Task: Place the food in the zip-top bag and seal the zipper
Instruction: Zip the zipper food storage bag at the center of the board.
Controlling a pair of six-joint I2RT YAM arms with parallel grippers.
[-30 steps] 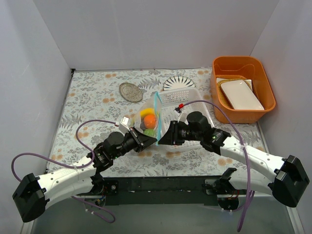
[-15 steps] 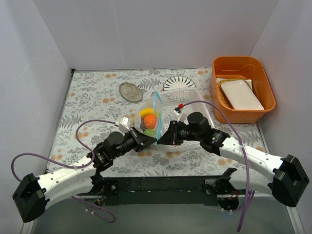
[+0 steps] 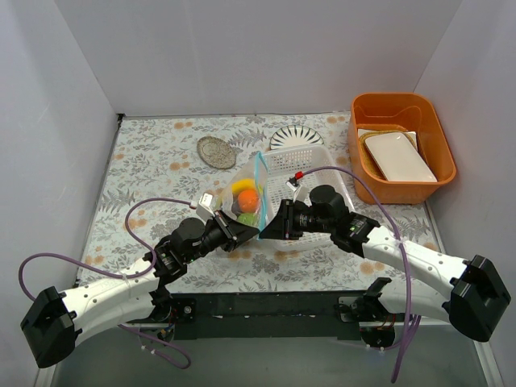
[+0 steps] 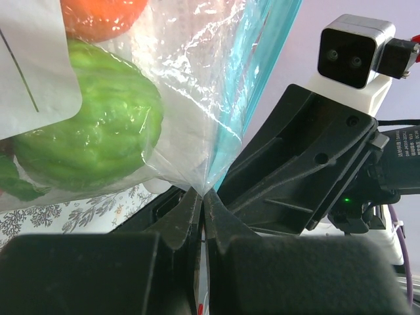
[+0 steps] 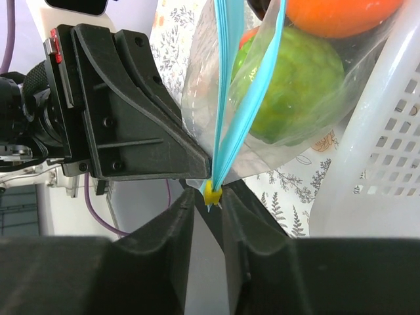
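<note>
The clear zip-top bag [image 3: 242,205] stands on edge against the white basket [image 3: 310,165]. It holds the food: a banana [image 3: 242,186], an orange [image 3: 249,199] and a green ball [image 3: 247,216]. The zipper [image 3: 260,184] runs up its right edge. My left gripper [image 3: 255,234] is shut on the bag's near corner [image 4: 202,187], with the green ball [image 4: 85,131] just above it. My right gripper [image 3: 266,232] faces it, its jaws part open around the yellow slider [image 5: 212,191] at the near end of the blue strip [image 5: 230,98]. The other fruits are in view.
An orange bin [image 3: 395,98] with a white dish [image 3: 399,156] stands at the far right. A grey round dish [image 3: 216,151] and a striped plate [image 3: 295,137] lie behind the basket. The basket wall [image 5: 374,144] is right beside my right gripper.
My right gripper has edged slightly left toward the bag's near corner. The left gripper and the bag have stayed put.
</note>
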